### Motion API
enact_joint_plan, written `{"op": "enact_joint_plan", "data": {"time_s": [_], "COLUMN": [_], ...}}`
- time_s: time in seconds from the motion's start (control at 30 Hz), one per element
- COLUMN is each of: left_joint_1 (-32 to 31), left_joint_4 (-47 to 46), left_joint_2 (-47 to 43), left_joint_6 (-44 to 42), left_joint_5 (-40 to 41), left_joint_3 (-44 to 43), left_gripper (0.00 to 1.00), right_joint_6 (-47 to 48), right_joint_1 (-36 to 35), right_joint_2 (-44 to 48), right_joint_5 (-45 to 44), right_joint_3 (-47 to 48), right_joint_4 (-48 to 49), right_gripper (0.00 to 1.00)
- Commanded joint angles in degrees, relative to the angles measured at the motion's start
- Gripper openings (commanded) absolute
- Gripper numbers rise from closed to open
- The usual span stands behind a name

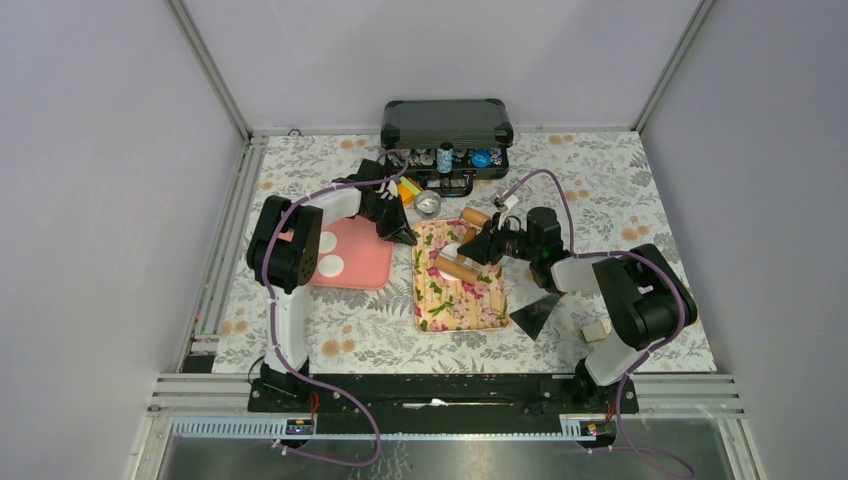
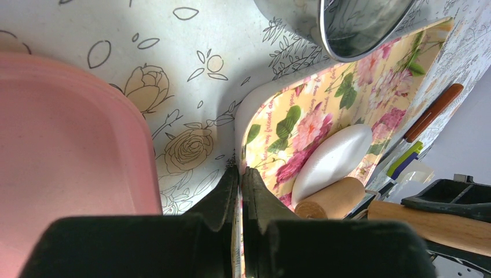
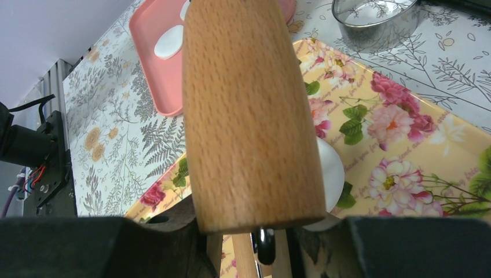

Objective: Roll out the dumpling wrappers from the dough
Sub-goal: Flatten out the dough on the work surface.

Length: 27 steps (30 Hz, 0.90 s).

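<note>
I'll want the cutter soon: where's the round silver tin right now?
In the top view the silver tin stands mid-table, just beyond the flowered tray's far left corner and in front of the open black case.

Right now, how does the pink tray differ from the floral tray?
The pink tray is plain; the floral tray is yellow with roses. The pink tray holds two flat discs; the floral tray holds one dough piece by the rolling pin. The left gripper pinches the floral tray's edge in its jaws, not the pink tray. Both lie flat, with rounded corners.
</note>
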<state>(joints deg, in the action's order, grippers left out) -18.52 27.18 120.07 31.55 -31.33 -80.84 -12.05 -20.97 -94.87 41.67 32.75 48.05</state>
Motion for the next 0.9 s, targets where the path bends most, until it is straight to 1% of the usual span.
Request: {"op": "enact_joint_plan", "data": {"time_s": [0.0, 0.43, 0.67, 0.77, 0.87], "left_joint_1": [0.6, 0.6, 0.6, 0.6, 0.6], "left_joint_4": [-0.5, -0.6, -0.6, -0.6, -0.6], "left_joint_2": [-2.3, -2.6, -2.6, -2.7, -2.6], "left_joint_6": [-0.1, 0.0, 0.0, -0.4, -0.8], "left_joint_5": [1.4, 1.2, 1.1, 1.3, 1.4], "left_joint_3": [0.4, 0.6, 0.7, 0.8, 0.8], "left_gripper": [0.00, 0.00, 0.00, 0.00, 0.00], "right_joint_6": [4.1, 8.0, 8.9, 8.0, 5.9], "right_joint_1": [-1.7, -4.7, -5.2, -5.2, -5.2], "right_joint_2": [-1.6, -0.4, 0.4, 2.8, 7.8], "right_joint_5": [0.6, 0.3, 0.8, 3.7, 6.3], "right_joint_3": [-3.3, -3.2, -3.3, -1.9, 2.4], "right_joint_4": [-12.7, -15.5, -16.1, -15.9, -16.4], "right_gripper": [0.00, 0.00, 0.00, 0.00, 0.00]}}
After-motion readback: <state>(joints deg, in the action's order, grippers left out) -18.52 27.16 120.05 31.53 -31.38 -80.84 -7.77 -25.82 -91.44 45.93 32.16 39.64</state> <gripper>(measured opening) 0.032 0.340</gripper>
